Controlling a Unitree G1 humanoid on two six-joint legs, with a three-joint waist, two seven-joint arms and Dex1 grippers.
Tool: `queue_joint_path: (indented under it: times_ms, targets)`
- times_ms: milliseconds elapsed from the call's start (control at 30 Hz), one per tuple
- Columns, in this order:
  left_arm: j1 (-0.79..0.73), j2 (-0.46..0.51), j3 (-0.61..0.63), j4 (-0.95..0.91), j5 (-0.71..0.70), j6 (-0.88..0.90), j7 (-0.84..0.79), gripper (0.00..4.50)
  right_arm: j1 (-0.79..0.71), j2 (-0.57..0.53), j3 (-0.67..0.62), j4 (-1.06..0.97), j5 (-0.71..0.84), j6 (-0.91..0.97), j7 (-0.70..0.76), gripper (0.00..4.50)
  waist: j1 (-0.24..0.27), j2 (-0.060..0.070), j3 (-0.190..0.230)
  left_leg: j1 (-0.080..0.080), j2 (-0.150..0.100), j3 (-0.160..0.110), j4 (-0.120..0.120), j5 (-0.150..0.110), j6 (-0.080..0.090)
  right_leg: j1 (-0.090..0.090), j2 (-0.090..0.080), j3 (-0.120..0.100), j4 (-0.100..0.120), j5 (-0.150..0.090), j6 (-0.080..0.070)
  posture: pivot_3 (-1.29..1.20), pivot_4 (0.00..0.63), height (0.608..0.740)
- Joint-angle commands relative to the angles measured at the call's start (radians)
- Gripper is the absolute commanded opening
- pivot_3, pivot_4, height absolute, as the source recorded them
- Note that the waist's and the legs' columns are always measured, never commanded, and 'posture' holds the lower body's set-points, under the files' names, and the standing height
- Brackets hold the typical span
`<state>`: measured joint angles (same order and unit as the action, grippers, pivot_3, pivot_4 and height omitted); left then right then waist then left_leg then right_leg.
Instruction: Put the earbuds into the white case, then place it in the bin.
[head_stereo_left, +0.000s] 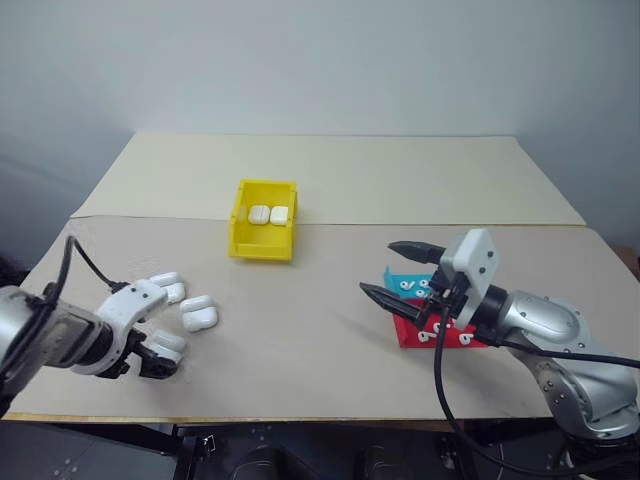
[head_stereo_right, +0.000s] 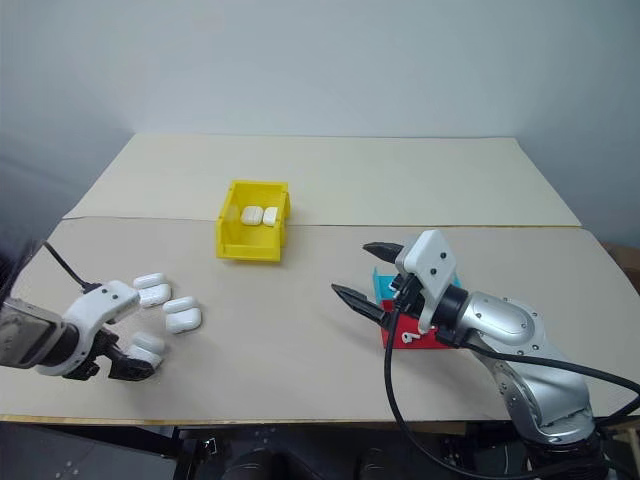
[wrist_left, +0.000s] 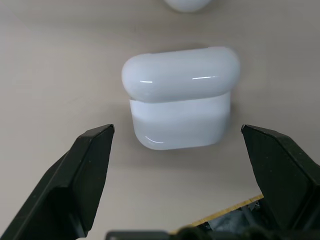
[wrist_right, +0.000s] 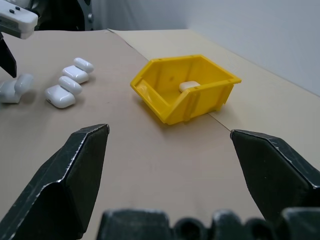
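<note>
Left gripper (wrist_left: 177, 145) sits at the near left edge of the table (head_stereo_left: 330, 340), pointed steeply down, jaws spread wide with nothing gripped; in the left wrist view we see the white case (wrist_left: 180, 97) lying on the tabletop between the two fingers, lid open, clear gaps on both sides. In the head views that same case is just beside the fingertips, and a cluster of other white cases (head_stereo_left: 198, 313) lies near it, slightly farther in on the table. Right gripper (head_stereo_left: 402, 272) hovers over the right side of the table, pointing roughly level toward the middle, jaws fully apart and empty. Right behind it we see a red tray (head_stereo_left: 445, 334) with a teal tray (head_stereo_left: 405, 283) touching its far side; the earbuds (head_stereo_left: 424, 337) show as tiny white pieces on both trays, count unclear. The bin (head_stereo_left: 262, 243) stands mid-table, well apart from both grippers, open top up, with two white cases already inside it (head_stereo_left: 269, 214) side by side.
</note>
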<state>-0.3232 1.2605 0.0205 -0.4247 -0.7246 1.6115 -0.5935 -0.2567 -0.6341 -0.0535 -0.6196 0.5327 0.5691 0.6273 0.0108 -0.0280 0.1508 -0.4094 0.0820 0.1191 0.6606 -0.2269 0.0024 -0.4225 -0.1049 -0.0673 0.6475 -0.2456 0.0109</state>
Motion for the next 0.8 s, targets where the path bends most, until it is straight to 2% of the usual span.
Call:
queue_joint_path:
  times_ms: [33,400,567,600,633,767,800]
  targets:
    - [0.0,0.012,0.026,-0.013,-0.016,0.003,0.005,4.45,-0.01,0.002,-0.018,-0.025,0.001,-0.012,-0.01,4.5,0.001,0.0,0.0,0.0,0.0,0.0,0.0,0.0,0.0,0.0,0.0,0.0,0.0,0.0,0.0,0.0,0.15,0.74]
    - [-0.042,-0.085,-0.049,0.04,0.025,0.003,0.088,4.45,-0.005,-0.001,-0.025,-0.024,0.003,-0.017,-0.003,4.5,0.001,0.0,0.0,0.0,0.0,0.0,0.0,0.0,0.0,0.0,0.0,0.0,0.0,0.0,0.0,0.0,0.15,0.74]
    - [-0.026,-0.1,-0.034,0.024,0.039,0.003,0.126,4.45,-0.005,-0.003,-0.025,-0.03,0.005,-0.01,-0.006,4.5,0.001,0.0,0.0,0.0,0.0,0.0,0.0,0.0,0.0,0.0,0.0,0.0,0.0,0.0,0.0,0.0,0.15,0.74]
    - [-0.022,-0.103,-0.024,0.024,0.039,0.003,0.132,4.06,-0.004,-0.003,-0.025,-0.031,0.006,-0.009,-0.006,4.5,0.001,0.0,0.0,0.0,0.0,0.0,0.0,0.0,0.0,0.0,0.0,0.0,0.0,0.0,0.0,0.0,0.15,0.74]
    - [-0.019,-0.098,-0.019,0.018,0.034,0.003,0.126,3.92,-0.004,-0.002,-0.025,-0.032,0.006,-0.008,-0.007,4.5,0.001,0.0,0.0,0.0,0.0,0.0,0.0,0.0,0.0,0.0,0.0,0.0,0.0,0.0,0.0,0.0,0.15,0.74]
    - [-0.005,-0.09,0.006,0.004,0.014,0.003,0.119,2.78,-0.005,-0.002,-0.023,-0.029,0.006,-0.008,-0.006,4.5,0.001,0.0,0.0,0.0,0.0,0.0,0.0,0.0,0.0,0.0,0.0,0.0,0.0,0.0,0.0,0.0,0.15,0.74]
    - [0.003,-0.088,0.015,-0.006,0.012,0.003,0.117,2.78,-0.007,-0.001,-0.021,-0.026,0.006,-0.009,-0.004,4.5,0.001,0.0,0.0,0.0,0.0,0.0,0.0,0.0,0.0,0.0,0.0,0.0,0.0,0.0,0.0,0.0,0.15,0.74]
